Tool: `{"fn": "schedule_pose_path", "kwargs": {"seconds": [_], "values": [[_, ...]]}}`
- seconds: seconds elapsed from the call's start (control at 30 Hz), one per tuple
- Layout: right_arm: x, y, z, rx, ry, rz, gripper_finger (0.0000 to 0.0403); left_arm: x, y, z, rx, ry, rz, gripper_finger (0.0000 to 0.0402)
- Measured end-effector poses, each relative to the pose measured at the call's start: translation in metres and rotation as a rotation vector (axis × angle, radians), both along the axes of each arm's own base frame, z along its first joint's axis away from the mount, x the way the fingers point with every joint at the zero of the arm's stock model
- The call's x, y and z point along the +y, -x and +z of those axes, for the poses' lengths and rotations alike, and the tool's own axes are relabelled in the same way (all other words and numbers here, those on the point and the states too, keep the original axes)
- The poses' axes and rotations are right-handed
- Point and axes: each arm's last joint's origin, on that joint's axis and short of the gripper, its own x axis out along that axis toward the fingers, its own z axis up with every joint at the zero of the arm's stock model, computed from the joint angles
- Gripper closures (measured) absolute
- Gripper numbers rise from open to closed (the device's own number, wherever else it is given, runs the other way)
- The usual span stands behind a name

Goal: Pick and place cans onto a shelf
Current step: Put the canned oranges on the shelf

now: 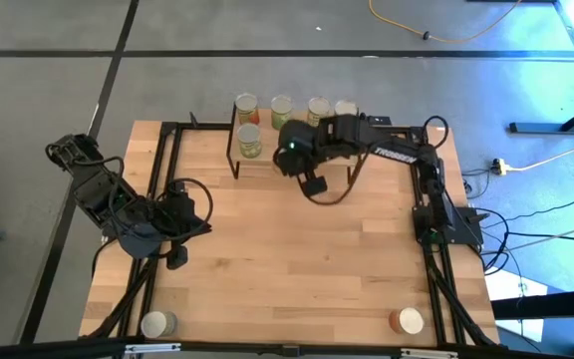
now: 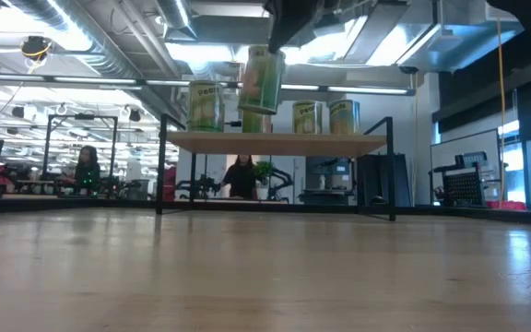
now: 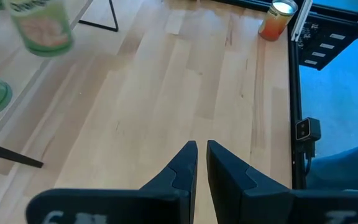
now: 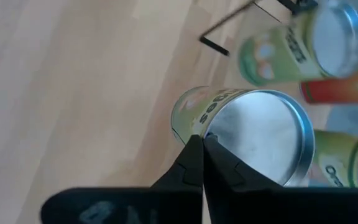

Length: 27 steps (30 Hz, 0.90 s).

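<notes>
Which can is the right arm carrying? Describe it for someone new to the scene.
Find the small black-legged shelf with the light wood top at the table's far edge. Several green-labelled silver-topped cans stand on it. The carried green-labelled can hangs tilted above the board, pinched at its rim by the right gripper; the others stand upright.
</notes>
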Motion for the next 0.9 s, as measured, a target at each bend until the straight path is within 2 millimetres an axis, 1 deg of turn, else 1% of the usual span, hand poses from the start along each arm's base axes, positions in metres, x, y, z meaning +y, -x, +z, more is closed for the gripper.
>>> {"fn": "schedule_pose_path", "kwargs": {"seconds": [0.17, 0.3, 0.37, 0.63, 0.73, 0.9], "values": [[-0.029, 0.003, 0.0, -0.02, -0.032, -0.05, 0.0403, 0.0, 0.0, 0.0, 0.0, 0.002, 0.002, 0.0373], [-0.043, 0.001, -0.001, -0.041, -0.027, -0.071, 0.0403, 0.0, 0.0, 0.0, 0.0, 0.003, 0.003, 0.0373], [-0.046, -0.001, -0.003, -0.048, -0.02, -0.066, 0.0403, 0.0, 0.0, 0.0, -0.001, 0.002, 0.004, 0.0373], [-0.052, -0.009, -0.021, 0.021, -0.019, -0.029, 0.0403, 0.001, 0.0, 0.0, -0.009, -0.006, 0.016, 0.0373], [-0.054, -0.011, -0.024, 0.031, -0.012, -0.022, 0.0403, 0.001, 0.0, 0.0, -0.013, -0.01, 0.021, 0.0373], [-0.056, -0.011, -0.024, 0.057, 0.074, 0.007, 0.0395, 0.001, 0.0, 0.0, -0.013, -0.01, 0.021, 0.0373]]}}
